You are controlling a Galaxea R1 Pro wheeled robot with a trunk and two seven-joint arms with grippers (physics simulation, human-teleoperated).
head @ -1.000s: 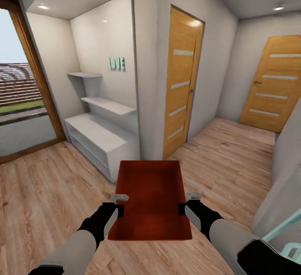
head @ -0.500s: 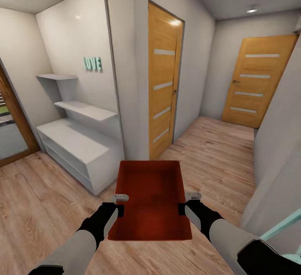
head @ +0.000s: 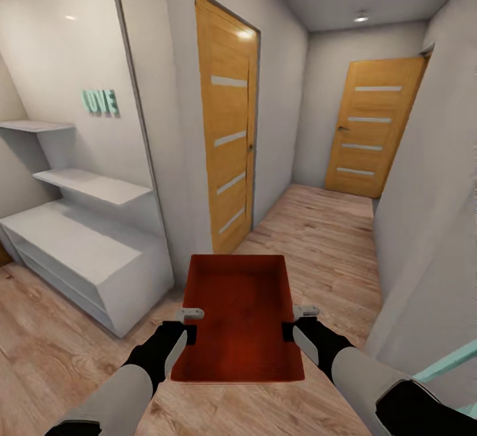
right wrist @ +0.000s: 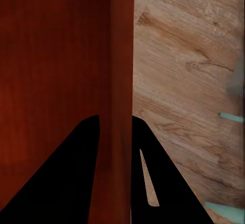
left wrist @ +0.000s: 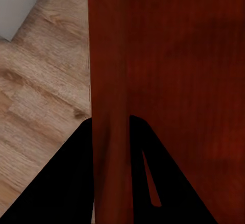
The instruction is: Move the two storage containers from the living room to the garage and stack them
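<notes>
A wood-floored hallway (head: 318,237) runs ahead between white walls, with two wood doors (head: 228,124) and a white shelf unit (head: 79,250) at the left. The orange-red bin (head: 240,317) is carried above the floor, in front of the robot. The left claw (head: 189,325) is clamped on its left wall, the right claw (head: 295,322) on its right wall.

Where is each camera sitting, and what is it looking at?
Head view: up on the head, looking down a hallway with two wooden doors; both arms hold a red bin, left gripper and right gripper.
Left wrist view: by the left gripper, looking along the bin's wall.
Right wrist view: by the right gripper, same on the other wall.
All three share the bin and the wood floor.
</notes>
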